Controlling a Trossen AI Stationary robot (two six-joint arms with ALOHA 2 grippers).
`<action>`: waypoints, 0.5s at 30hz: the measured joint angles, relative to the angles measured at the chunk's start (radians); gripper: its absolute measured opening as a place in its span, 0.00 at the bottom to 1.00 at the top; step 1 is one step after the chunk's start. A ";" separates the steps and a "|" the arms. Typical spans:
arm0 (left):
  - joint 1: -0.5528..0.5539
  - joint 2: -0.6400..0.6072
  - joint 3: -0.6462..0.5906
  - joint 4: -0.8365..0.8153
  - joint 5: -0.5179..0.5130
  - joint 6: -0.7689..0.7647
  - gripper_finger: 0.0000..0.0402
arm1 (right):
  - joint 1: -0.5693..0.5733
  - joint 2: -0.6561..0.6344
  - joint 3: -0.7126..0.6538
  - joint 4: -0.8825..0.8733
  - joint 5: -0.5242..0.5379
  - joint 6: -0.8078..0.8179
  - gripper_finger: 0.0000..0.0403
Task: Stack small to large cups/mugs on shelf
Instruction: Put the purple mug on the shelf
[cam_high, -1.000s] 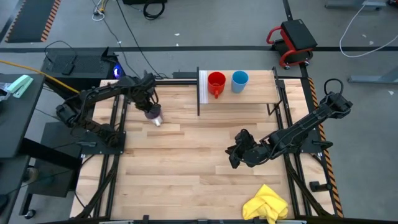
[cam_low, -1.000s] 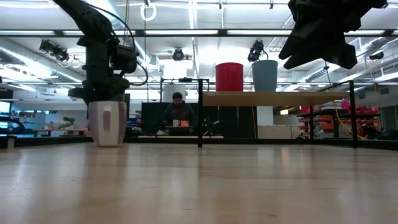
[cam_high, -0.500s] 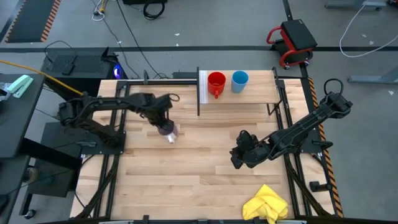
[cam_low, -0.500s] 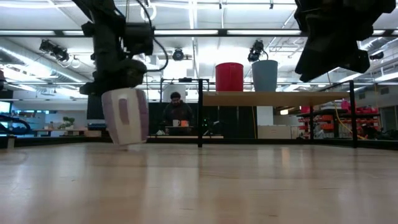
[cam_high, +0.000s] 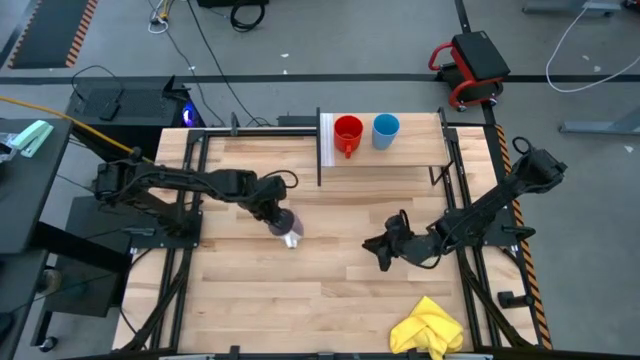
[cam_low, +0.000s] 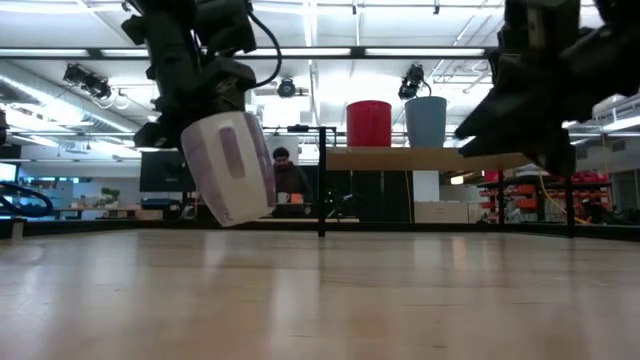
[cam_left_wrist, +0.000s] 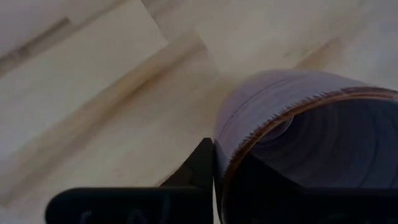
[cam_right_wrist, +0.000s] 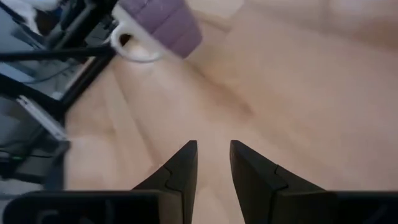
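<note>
**Purple cup held up over the bench**

The left gripper (cam_high: 283, 226) had its jaws closed on the rim of the purple cup (cam_low: 230, 167). The cup hung tilted above the middle of the bench (cam_high: 300, 290), not touching it. The red mug (cam_high: 347, 132) and the blue cup (cam_high: 385, 130) stood side by side on the shelf (cam_high: 400, 158). The right gripper (cam_right_wrist: 211, 163) hovered near the bench's right side with its jaws a little open, holding nothing. A yellow cloth (cam_high: 428, 328) lay at the front edge.

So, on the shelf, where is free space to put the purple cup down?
The shelf is bare from the light-blue cup to its right end, and along its front edge. The left end is crowded: the red mug stands beside the white panel. The left gripper holds the purple cup.
</note>
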 joint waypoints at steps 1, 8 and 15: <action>-0.007 0.000 0.000 0.005 0.000 -0.005 0.05 | -0.013 0.003 0.001 0.001 -0.001 -0.037 0.25; -0.026 0.021 0.006 0.020 -0.003 -0.042 0.07 | -0.162 0.194 0.072 0.245 -0.193 -0.225 0.26; -0.060 0.130 0.114 -0.074 -0.001 0.001 0.06 | -0.225 0.424 0.231 0.345 -0.340 -0.315 0.25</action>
